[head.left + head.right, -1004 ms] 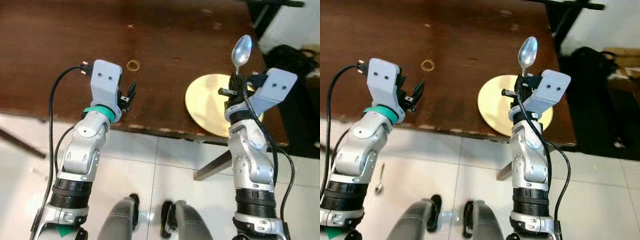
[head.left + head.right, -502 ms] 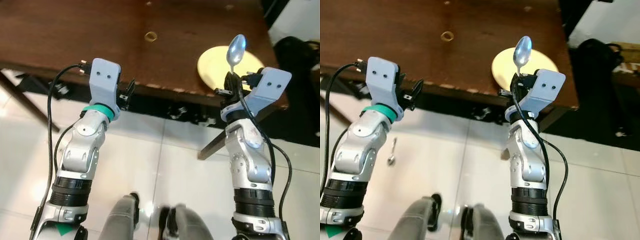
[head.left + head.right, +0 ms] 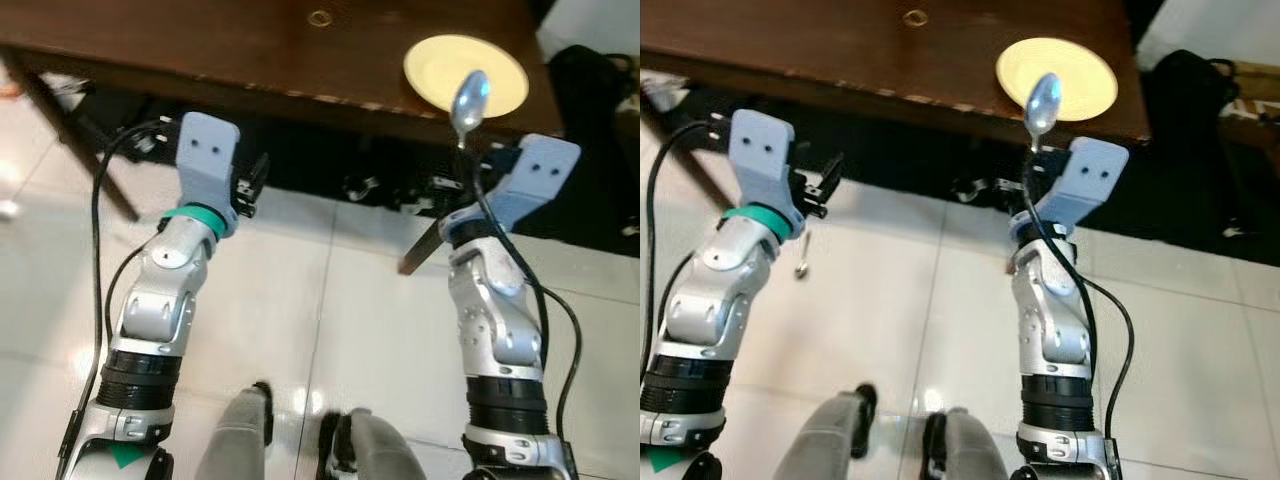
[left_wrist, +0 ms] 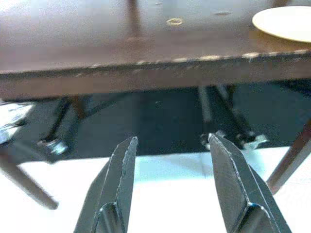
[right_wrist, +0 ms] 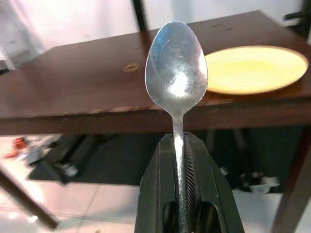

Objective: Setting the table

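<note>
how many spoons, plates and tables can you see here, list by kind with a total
spoons: 2 (one held upright in the right gripper, spoon; one lying on the floor)
plates: 1 (yellow plate on the table)
tables: 1 (dark wooden table)
total: 4

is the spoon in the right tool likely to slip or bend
The spoon looks like polished metal, so probably stiff and unlikely to bend. Its handle is thin and smooth, clamped low in the right tool with the bowl standing well above, so it might pivot or slide if bumped.
</note>
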Robot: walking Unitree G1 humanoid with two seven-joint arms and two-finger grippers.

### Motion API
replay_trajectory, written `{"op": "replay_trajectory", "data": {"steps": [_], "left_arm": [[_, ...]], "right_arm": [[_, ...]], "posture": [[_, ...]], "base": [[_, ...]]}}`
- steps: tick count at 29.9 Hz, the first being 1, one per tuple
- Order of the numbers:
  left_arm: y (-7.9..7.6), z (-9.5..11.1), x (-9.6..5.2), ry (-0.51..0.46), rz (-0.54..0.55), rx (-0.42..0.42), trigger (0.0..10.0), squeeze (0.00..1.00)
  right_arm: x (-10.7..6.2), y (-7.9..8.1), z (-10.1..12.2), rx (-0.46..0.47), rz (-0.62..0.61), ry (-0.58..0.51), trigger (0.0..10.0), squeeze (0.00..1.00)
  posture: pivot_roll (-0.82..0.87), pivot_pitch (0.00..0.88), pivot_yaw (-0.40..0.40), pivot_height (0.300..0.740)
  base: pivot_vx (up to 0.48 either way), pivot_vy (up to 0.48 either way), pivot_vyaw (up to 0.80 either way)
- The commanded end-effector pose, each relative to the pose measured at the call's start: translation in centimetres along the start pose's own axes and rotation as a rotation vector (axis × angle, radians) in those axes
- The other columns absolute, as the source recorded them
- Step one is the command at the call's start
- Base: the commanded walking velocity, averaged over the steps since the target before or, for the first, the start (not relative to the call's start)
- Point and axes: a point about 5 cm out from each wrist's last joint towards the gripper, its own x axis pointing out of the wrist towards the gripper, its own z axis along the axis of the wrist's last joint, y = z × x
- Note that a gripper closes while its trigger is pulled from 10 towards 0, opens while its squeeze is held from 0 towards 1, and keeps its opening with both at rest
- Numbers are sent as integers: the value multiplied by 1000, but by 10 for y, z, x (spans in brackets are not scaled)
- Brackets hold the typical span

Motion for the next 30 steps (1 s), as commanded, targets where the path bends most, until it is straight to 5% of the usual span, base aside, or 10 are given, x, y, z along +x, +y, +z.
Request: {"op": "replay_trajectory", "data": {"steps": [1,19,30], "left_arm": [[-7,-5,-1,15,-26,-5,10000,0],[-9,-5,0,15,-31,-9,10000,0],[-10,-6,0,32,-21,-26,10000,0]], "right_arm": [[-4,-9,-3,-4,-33,11,10000,0],[-5,-9,-4,-4,-28,14,10000,0],[-5,-6,-2,2,32,11,10000,0]], "posture": [[195,142,1,740],[193,144,1,740],[191,145,1,740]], "base": [[-375,0,0],[-349,0,0],[0,0,218]]}}
